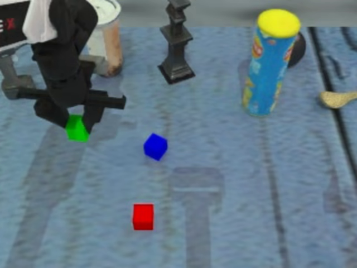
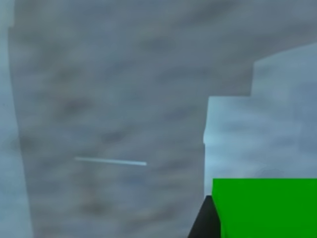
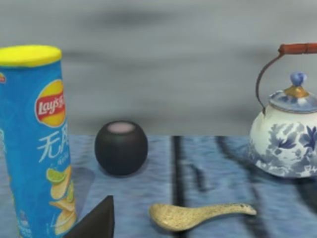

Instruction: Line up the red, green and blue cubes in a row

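green cube [image 2: 265,208] clamped in left hand [image 1: 72,124] near desk's left edge; step: carrying it; next, set beside blue cube [image 1: 155,146], red cube [image 1: 143,216].

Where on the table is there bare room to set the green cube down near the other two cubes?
Bare cloth lies left of the red cube, below the left gripper holding the green cube, and on the wide stretch right of the blue cube, below the chip can. The back edge is crowded: candlestick, can, spoon.
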